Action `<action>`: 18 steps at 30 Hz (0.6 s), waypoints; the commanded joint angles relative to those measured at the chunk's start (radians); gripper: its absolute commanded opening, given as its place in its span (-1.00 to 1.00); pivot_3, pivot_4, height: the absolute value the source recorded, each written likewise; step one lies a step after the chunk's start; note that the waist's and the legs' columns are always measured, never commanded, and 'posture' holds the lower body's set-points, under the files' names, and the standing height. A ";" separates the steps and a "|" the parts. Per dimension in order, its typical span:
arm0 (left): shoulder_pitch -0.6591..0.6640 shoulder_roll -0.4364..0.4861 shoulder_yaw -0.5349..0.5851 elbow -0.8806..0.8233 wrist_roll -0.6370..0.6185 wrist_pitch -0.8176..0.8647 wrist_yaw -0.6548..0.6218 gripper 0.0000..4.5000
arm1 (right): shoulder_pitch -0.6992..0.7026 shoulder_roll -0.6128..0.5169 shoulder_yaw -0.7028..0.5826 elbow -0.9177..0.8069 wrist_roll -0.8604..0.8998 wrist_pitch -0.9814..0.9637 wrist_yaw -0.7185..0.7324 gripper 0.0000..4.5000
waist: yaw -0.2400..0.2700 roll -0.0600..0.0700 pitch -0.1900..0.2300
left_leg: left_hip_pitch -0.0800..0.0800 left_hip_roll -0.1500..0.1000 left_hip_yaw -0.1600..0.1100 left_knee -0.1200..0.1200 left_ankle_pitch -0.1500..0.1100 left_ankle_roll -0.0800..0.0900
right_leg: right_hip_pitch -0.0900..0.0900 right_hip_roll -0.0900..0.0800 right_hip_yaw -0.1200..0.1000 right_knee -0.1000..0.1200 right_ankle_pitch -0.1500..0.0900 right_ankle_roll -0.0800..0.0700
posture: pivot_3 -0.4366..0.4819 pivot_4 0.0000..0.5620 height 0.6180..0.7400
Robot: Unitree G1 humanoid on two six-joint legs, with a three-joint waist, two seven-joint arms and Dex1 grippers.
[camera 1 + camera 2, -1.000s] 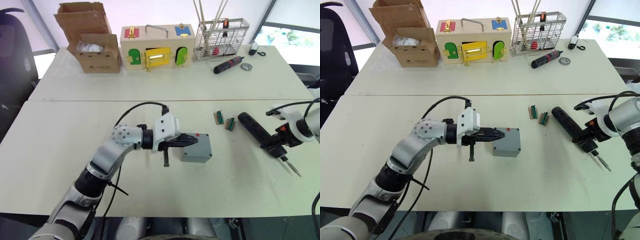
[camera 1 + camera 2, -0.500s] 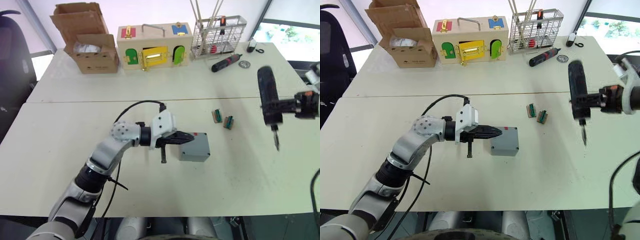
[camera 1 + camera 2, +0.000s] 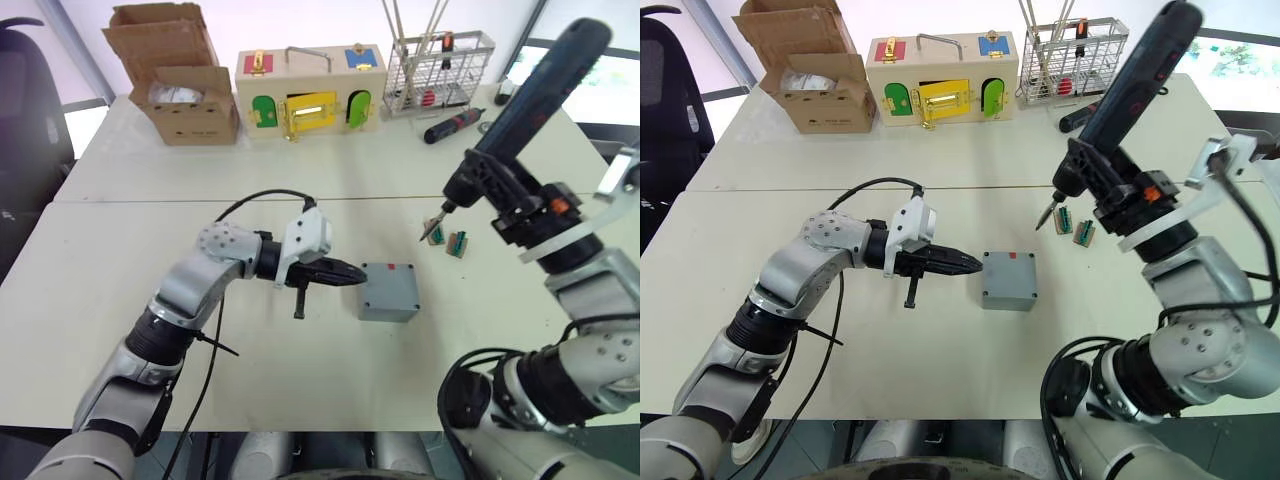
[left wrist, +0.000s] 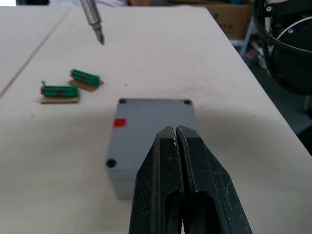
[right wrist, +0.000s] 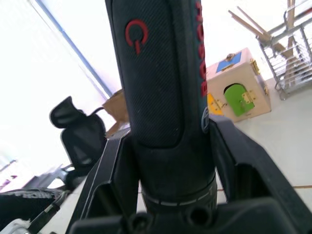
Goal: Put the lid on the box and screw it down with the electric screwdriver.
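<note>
While right tool [image 3: 1110, 180] grips electric screwdriver [image 3: 1132, 78] (raised, tilted), box [image 3: 1008, 280] waits.

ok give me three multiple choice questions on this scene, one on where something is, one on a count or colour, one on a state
1. Where is the bit of the electric screwdriver?
A. in the air above the two green parts
B. on a corner screw of the box
C. in the wire rack

2. What colour is the small mark on the grey box?
A. green
B. red
C. yellow

3. How are the left gripper's fingers?
A. wide open
B. closed on the box
C. closed together, holding nothing

Answers:
1 A, the bit hangs over the green parts, off the table.
2 B, the left wrist view shows a red patch on the box.
3 C, the fingertips meet just short of the box.
</note>
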 commanded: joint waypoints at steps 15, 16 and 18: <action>0.015 -0.124 -0.049 0.132 0.121 -0.121 0.061 -1.00 | 0.308 -0.091 0.323 0.010 0.088 -0.459 -0.183 -0.21 | -0.036 0.000 0.000 | 0.005 0.002 0.001 -0.003 0.000 0.000 | 0.002 0.001 0.000 -0.001 0.000 0.000 | -0.05 -0.47 0.95; 0.016 -0.122 -0.049 0.130 0.122 -0.121 0.060 -1.00 | 0.307 -0.095 0.331 0.014 0.097 -0.467 -0.194 -0.21 | -0.035 0.000 0.000 | 0.005 0.002 0.001 -0.003 0.000 0.000 | 0.002 0.001 0.000 -0.001 0.000 0.000 | -0.05 -0.47 0.95; 0.018 -0.117 -0.051 0.125 0.127 -0.121 0.060 -1.00 | 0.308 -0.104 0.347 0.023 0.112 -0.480 -0.210 -0.21 | -0.034 0.000 0.000 | 0.006 0.002 0.001 -0.003 0.000 0.000 | 0.003 0.001 0.000 -0.001 0.000 0.000 | -0.05 -0.47 0.95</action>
